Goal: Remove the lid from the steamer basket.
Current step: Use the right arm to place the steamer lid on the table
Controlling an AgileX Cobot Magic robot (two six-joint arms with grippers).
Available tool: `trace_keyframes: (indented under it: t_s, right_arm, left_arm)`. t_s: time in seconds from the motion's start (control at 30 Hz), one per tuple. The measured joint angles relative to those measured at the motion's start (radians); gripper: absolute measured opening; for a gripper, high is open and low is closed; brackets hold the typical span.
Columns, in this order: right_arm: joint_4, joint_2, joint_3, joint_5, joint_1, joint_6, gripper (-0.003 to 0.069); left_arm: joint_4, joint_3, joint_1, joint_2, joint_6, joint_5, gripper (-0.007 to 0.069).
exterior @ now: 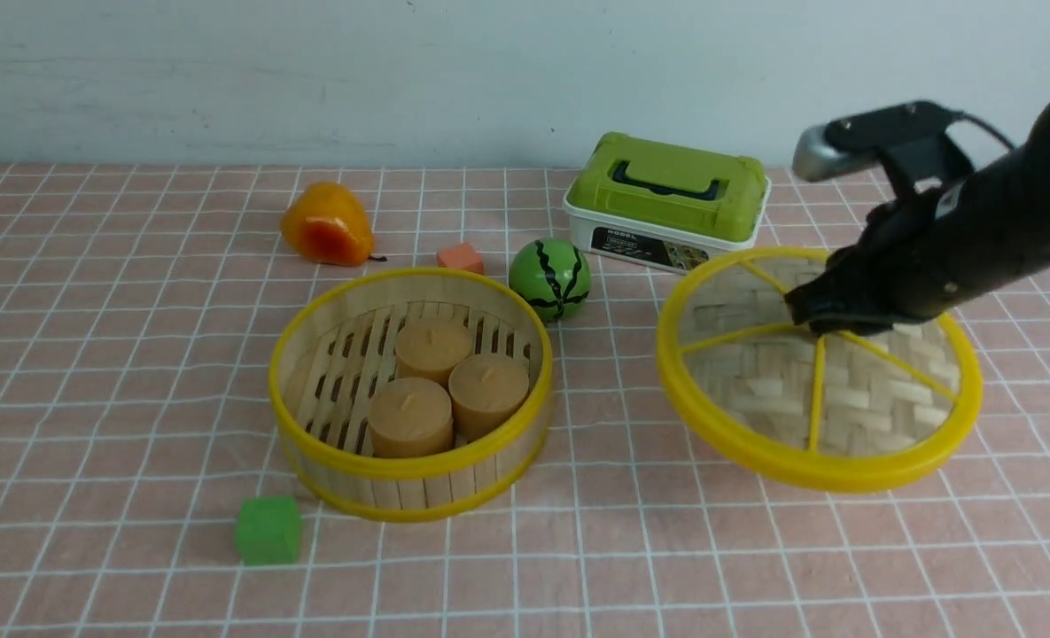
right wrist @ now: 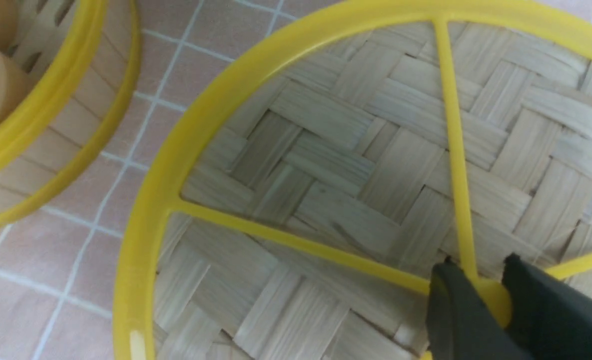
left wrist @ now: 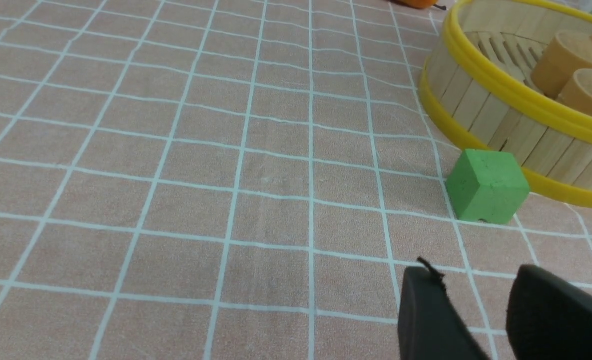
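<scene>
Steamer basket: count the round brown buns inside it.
3 in the steamer basket: one at the back, one at the front, one on the right. None seems hidden; the basket is uncovered.

Front camera high between the arms, facing forward; wrist cameras closer, each sharing the steamer basket with it.

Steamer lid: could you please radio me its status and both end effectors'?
Right end effector shut on lid's centre knob. Left end effector open, empty. Lid off, beside basket. Nothing visibly blocking lid.
</scene>
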Motion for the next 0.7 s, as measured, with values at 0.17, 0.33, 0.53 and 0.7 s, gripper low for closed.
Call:
trace_keyframes:
  t_s: [0.17,0.33,0.53,0.7]
  right_arm:
    - [0.038,0.145,0.017,-0.128,0.0,0.0,0.008]
    - [0.056,0.206,0.017,-0.182,0.0,0.0,0.008]
    - [0.055,0.189,-0.001,-0.133,0.0,0.0,0.0163]
    - [0.048,0.038,-0.056,0.032,0.0,-0.014,0.0358]
  left_arm:
    - [0.0,0.0,0.0,0.0,0.0,0.0,0.0239]
    - [0.0,0.0,0.0,0.0,0.0,0.0,0.0239]
    - [0.0,0.0,0.0,0.0,0.0,0.0,0.0239]
    - [0.0,0.0,0.0,0.0,0.0,0.0,0.0239]
